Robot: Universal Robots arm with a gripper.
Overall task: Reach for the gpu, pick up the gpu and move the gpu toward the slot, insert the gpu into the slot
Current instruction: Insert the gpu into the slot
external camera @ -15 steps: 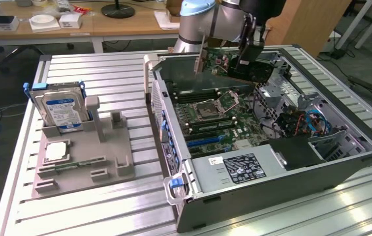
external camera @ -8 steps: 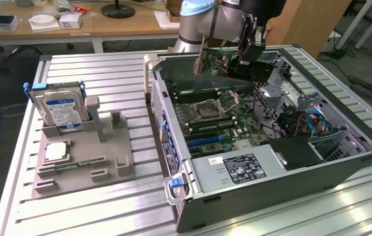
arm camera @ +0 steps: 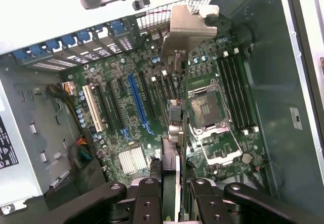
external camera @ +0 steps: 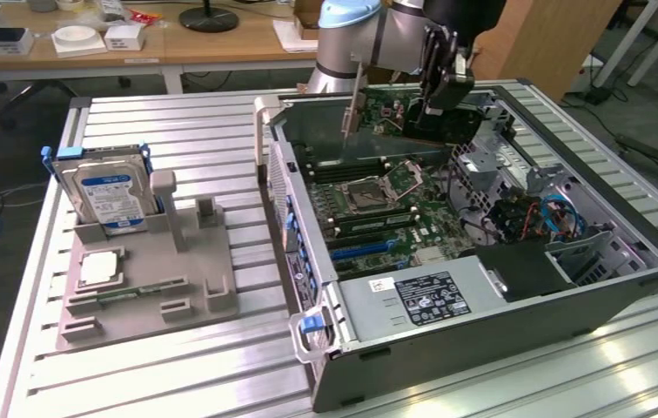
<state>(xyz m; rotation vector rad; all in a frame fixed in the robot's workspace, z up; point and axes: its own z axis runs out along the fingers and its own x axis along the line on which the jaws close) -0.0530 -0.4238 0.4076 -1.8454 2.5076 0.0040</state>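
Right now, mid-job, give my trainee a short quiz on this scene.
1. True or false: the gripper is shut on the gpu, the thin dark circuit card with a metal end bracket.
2. The blue-labelled silver hard drive is: A flat on the ribbed table; B upright in the grey plastic holder; C inside the gripper.
3. Fill in: the gpu hangs over the green ____ inside the open computer case.
Key: 1 true; 2 B; 3 motherboard.

The motherboard [arm camera: 152, 97] is green with blue and black slots [arm camera: 137, 102]. The gpu [arm camera: 174, 117] has a silver bracket [arm camera: 190, 26]. The drive [external camera: 106, 193] is silver with a blue label. The ribbed worktop [external camera: 190, 366] is grey.
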